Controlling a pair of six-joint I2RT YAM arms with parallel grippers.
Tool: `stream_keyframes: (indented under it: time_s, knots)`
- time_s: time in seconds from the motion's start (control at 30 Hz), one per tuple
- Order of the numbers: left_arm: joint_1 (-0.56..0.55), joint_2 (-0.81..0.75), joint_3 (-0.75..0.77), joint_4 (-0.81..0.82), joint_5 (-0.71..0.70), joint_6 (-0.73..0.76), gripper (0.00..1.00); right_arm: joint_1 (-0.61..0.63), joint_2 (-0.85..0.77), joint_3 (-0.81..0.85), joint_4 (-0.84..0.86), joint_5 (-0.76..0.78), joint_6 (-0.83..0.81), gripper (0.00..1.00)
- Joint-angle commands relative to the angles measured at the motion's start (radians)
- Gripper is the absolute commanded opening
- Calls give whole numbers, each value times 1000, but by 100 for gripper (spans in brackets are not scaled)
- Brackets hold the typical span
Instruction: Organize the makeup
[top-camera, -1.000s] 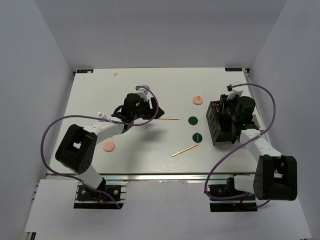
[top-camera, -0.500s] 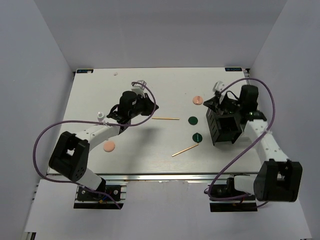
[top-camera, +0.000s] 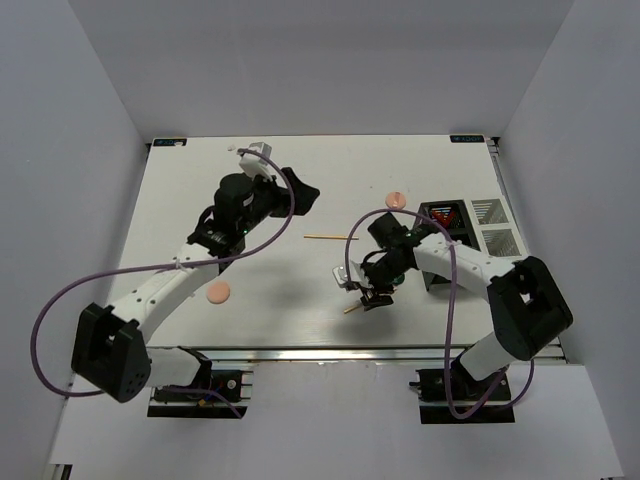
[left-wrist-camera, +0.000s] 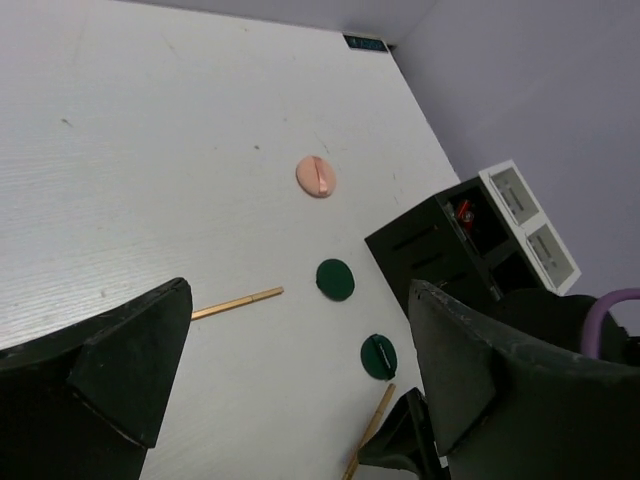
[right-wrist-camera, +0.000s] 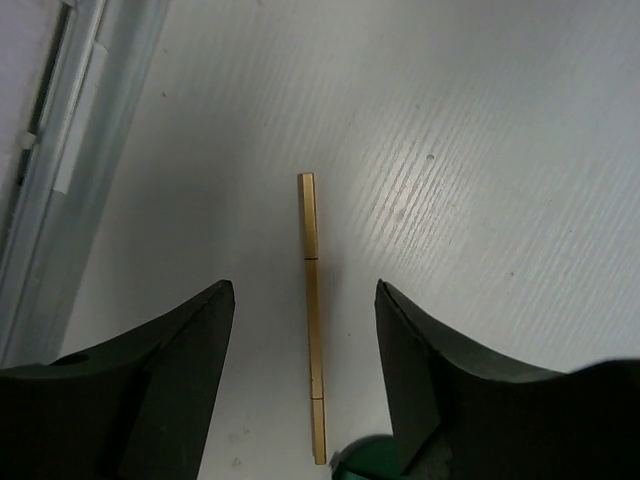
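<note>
Two thin tan sticks lie on the white table, one mid-table (top-camera: 330, 237) (left-wrist-camera: 237, 301) and one nearer the front (right-wrist-camera: 312, 320) (left-wrist-camera: 372, 430). My right gripper (top-camera: 368, 293) (right-wrist-camera: 303, 290) hangs open just above the near stick, which runs lengthwise down the gap between the fingers without touching them. My left gripper (top-camera: 298, 192) (left-wrist-camera: 298, 300) is raised over the table's back left, wide open and empty. Two dark green discs (left-wrist-camera: 335, 279) (left-wrist-camera: 379, 356) lie by the right arm, which hides them from above. A peach disc (top-camera: 397, 199) lies left of the box, another (top-camera: 218, 292) at the front left.
The black compartment box (top-camera: 445, 232) (left-wrist-camera: 450, 240) with white sections (top-camera: 495, 225) stands at the right, with something red inside (left-wrist-camera: 462, 211). A small pale item (top-camera: 232, 147) lies at the back edge. The metal front rail (right-wrist-camera: 60, 150) runs close beside the near stick.
My right arm swung from the box leftward to the near tan stick, its jaws shutting and then opening. The left gripper shut, then opened wide and moved toward the back.
</note>
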Motion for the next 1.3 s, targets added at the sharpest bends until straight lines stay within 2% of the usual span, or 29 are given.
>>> stream_keyframes:
  time_s: [0.0,0.1,0.2,0.27,0.47,0.67,0.77,0.8,0.83,1.0,1.13,1.2,1.23,1.27]
  knots:
    - [6,-131,-19,-57,-102,-5,98,34,37,18,33,132,6,64]
    - [6,-159,-31,-91,-140,-2,98,59,72,-10,97,203,35,60]
    - [7,-170,-36,-116,-145,-14,98,74,114,2,108,232,72,48]
    - [7,-170,-36,-145,-149,-27,98,86,121,-2,126,251,89,45]
    - [7,-153,-33,-180,-228,-102,98,114,115,-48,188,318,124,37]
    - [7,-124,-31,-202,-284,-194,98,132,125,-101,240,389,188,23]
    - [7,-107,-40,-179,-274,-240,98,132,118,-113,240,383,198,10]
    - [7,-102,-42,-174,-269,-266,98,132,112,-111,228,360,205,2]
    - [9,-95,-42,-165,-263,-281,98,122,99,-99,219,337,213,0]
    - [9,-47,-37,-140,-252,-392,98,56,39,42,162,92,354,0]
    - [7,-7,-1,-177,-277,-468,98,-62,-33,198,122,-102,506,0]
    - [9,14,21,-198,-289,-527,98,-114,-64,249,160,-174,576,0]
    - [10,37,35,-200,-285,-543,98,-178,-96,254,233,-191,621,0]
    - [10,51,39,-197,-277,-577,98,-217,-115,255,284,-205,724,0]
